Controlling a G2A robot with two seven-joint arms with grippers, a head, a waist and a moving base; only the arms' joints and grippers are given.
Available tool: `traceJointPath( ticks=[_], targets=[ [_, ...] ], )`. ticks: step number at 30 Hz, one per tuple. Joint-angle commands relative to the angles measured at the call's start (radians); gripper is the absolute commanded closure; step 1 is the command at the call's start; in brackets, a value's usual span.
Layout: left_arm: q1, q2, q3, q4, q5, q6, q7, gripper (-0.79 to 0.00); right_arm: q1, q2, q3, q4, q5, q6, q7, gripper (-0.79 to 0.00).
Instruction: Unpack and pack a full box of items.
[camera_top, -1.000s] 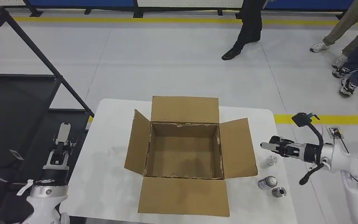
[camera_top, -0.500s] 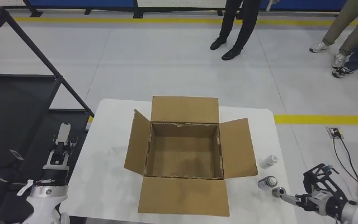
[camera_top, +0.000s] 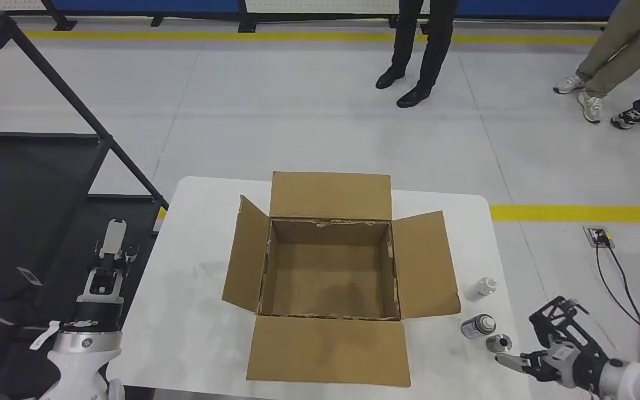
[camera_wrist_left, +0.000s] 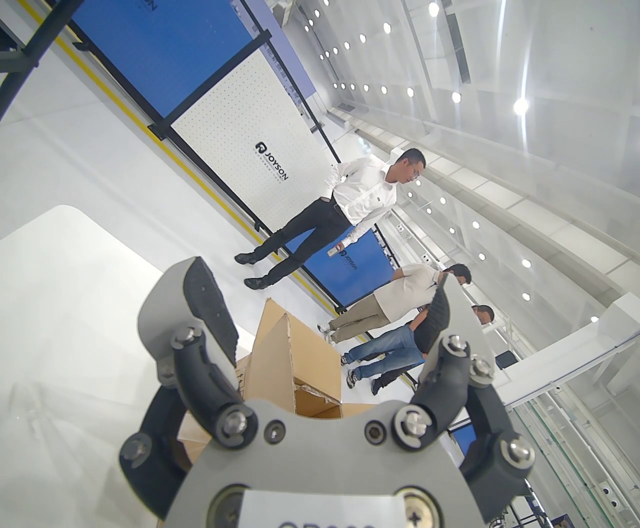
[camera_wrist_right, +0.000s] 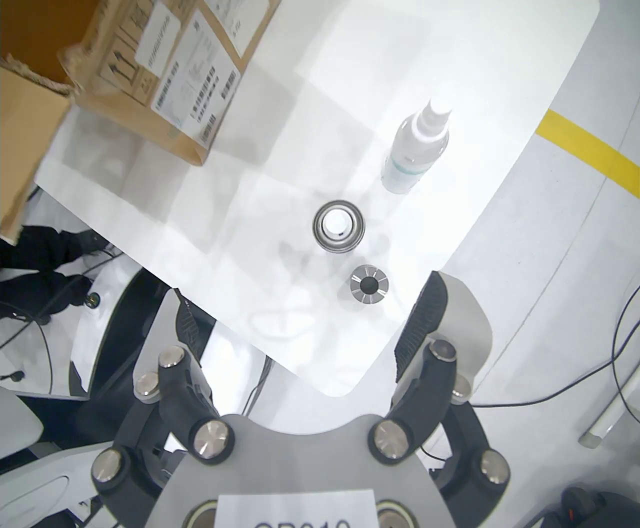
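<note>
1. While the top view looks straight down into the cardboard box (camera_top: 328, 350), which sits open at the middle of the table (camera_top: 190, 300) with its flaps spread and its brown floor in plain sight, the right wrist view catches the printed labels on the box's outer side (camera_wrist_right: 190, 95). The left wrist view meets one raised flap edge-on (camera_wrist_left: 280, 360).
2. Counted: one box and three loose items. One white spray bottle (camera_top: 484, 287) (camera_wrist_right: 416, 150), one metal can (camera_top: 477, 325) (camera_wrist_right: 339, 227) and one small slotted metal cylinder (camera_top: 496, 343) (camera_wrist_right: 369, 285) stand upright in a short row at about 4 o'clock from the box. They are near each other but apart.
3. At about 4 o'clock from the box, by the table's corner and just beside the cylinder, is the right gripper (camera_top: 512, 361) (camera_wrist_right: 304, 320). Its fingers are spread wide, gripping and touching nothing.
4. At about 9 o'clock from the box, beside the table's edge, the left gripper (camera_top: 114, 240) (camera_wrist_left: 322, 295) is likewise wide apart and empty.
</note>
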Motion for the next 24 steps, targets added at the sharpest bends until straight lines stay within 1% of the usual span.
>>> traceJointPath(
  ticks=[1, 7, 10, 14, 18, 22, 23, 24],
  targets=[
    [0.0, 0.0, 0.0, 0.0, 0.0, 0.0, 0.0, -0.785, 0.017, 0.004, -0.024, 0.055, -0.031, -0.034, -0.01, -0.785],
    [0.0, 0.0, 0.0, 0.0, 0.0, 0.0, 0.0, -0.785, 0.111, 0.015, -0.119, 0.221, -0.069, -0.102, -0.027, -0.785],
    [0.0, 0.0, 0.0, 0.0, 0.0, 0.0, 0.0, -0.785, 0.159, 0.018, -0.163, 0.292, -0.099, -0.095, -0.042, -0.785],
    [0.0, 0.0, 0.0, 0.0, 0.0, 0.0, 0.0, -0.785, 0.209, 0.022, -0.204, 0.376, -0.11, -0.119, -0.066, -0.785],
    [0.0, 0.0, 0.0, 0.0, 0.0, 0.0, 0.0, -0.785, 0.24, 0.026, -0.232, 0.423, -0.119, -0.128, -0.078, -0.785],
    [0.0, 0.0, 0.0, 0.0, 0.0, 0.0, 0.0, -0.785, 0.262, 0.029, -0.256, 0.449, -0.139, -0.112, -0.086, -0.785],
    [0.0, 0.0, 0.0, 0.0, 0.0, 0.0, 0.0, -0.785, 0.267, 0.03, -0.26, 0.456, -0.142, -0.11, -0.089, -0.776],
    [0.0, 0.0, 0.0, 0.0, 0.0, 0.0, 0.0, -0.785, 0.272, 0.031, -0.265, 0.461, -0.146, -0.108, -0.093, -0.748]
  ],
)
